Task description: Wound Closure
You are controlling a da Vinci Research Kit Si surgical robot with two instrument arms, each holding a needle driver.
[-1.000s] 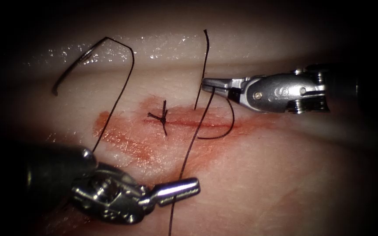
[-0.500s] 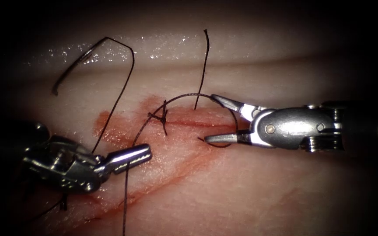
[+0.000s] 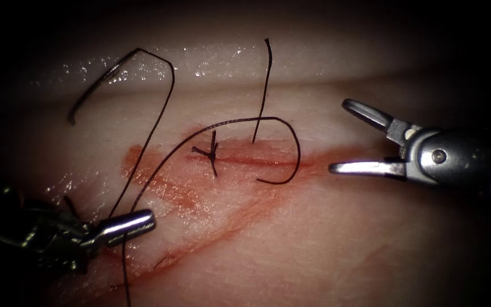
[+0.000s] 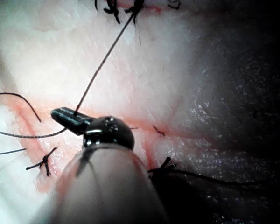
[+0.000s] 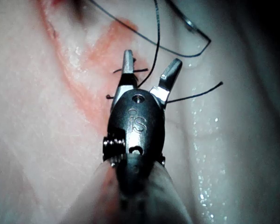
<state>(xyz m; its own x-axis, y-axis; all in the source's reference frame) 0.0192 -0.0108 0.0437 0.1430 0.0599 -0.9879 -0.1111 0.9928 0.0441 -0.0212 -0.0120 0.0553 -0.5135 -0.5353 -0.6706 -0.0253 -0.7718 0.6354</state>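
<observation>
the left tool (image 3: 121,224) pinches the thread (image 3: 160,165) lower left of the cut (image 3: 257,161); the right tool (image 3: 350,136) has backed off right, spread, empty. the needle (image 3: 95,85) lies free upper left. keep the pull low, steady.

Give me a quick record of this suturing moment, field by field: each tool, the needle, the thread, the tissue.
left tool: jaws shut on the thread
right tool: jaws open, holding nothing
needle: lying free on the tissue, upper left of the cut, not in it
knot: tied on the cut
red fluid: smeared around the cut
</observation>
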